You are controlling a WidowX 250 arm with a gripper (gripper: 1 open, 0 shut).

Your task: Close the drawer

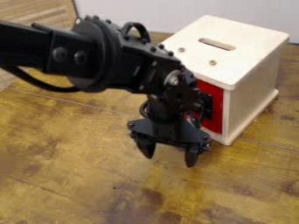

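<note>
Apparently unlabelled black tool [170, 156], fingers apart, near the red drawer [212, 107].

The arm [111, 57] runs out past the left edge of the view. Its hand [172, 138] and wrist hide much of the drawer's red front [212, 105]; the black handle is hard to tell from the dark arm. The desk [82, 166] is cut off at the bottom.
</note>
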